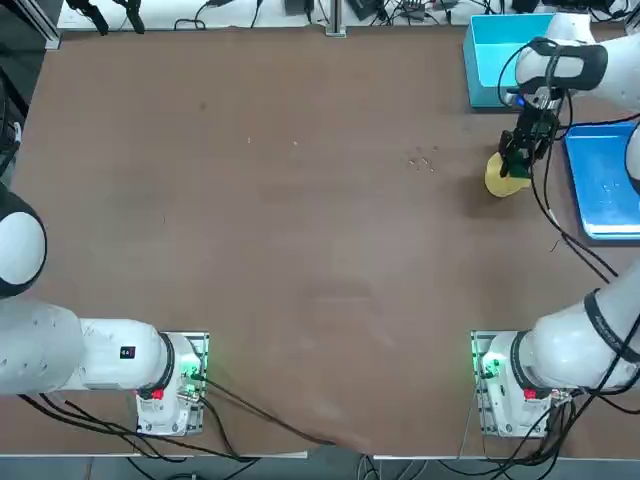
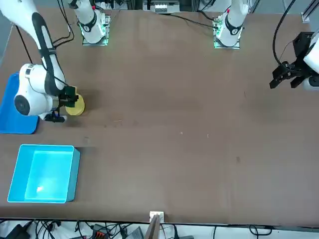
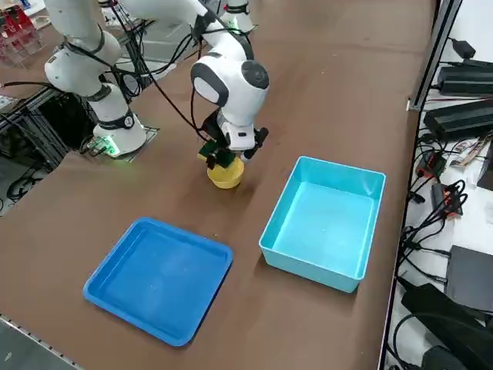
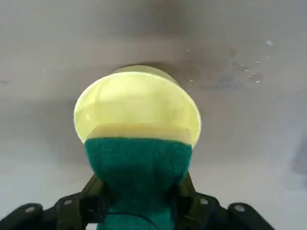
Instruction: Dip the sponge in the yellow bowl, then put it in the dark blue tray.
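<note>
My right gripper [image 4: 140, 194] is shut on the sponge [image 4: 139, 158], pinching its dark green body so that it bulges between the fingers. The sponge's far end reaches over the rim into the yellow bowl [image 4: 136, 108]. Seen from overhead, the right gripper [image 1: 517, 160] hangs tilted over the yellow bowl [image 1: 503, 181], which stands at the table's far right. From the side, the sponge [image 3: 214, 152] sits at the top of the yellow bowl [image 3: 226, 176]. The dark blue tray [image 1: 605, 175] lies just right of the bowl; it is the nearer container, the dark blue tray [image 3: 158, 277], in the right side view.
A deeper light cyan box [image 1: 497, 62] stands at the far right corner, beyond the bowl, also the cyan box [image 3: 323, 223]. A few small specks [image 1: 424, 160] lie on the brown table left of the bowl. Cables trail from the arm over the tray's edge.
</note>
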You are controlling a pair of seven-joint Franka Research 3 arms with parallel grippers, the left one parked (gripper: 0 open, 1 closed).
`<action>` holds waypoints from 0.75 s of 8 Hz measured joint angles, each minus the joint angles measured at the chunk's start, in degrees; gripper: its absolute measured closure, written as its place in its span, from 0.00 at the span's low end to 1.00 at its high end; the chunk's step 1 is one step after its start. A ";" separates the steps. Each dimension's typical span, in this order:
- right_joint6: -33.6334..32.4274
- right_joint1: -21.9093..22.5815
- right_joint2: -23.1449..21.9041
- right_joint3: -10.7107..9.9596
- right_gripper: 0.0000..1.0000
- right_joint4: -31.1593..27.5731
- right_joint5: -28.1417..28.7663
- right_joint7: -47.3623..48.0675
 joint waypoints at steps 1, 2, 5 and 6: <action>0.02 -0.93 -0.23 -0.31 0.36 0.03 -0.06 0.00; 0.06 -2.02 -0.83 -1.29 0.37 0.08 -0.50 -0.06; 0.43 -8.50 -2.88 -4.94 0.36 1.66 -5.17 -4.54; 0.61 -12.50 -2.56 -5.31 0.36 3.18 -6.02 -9.19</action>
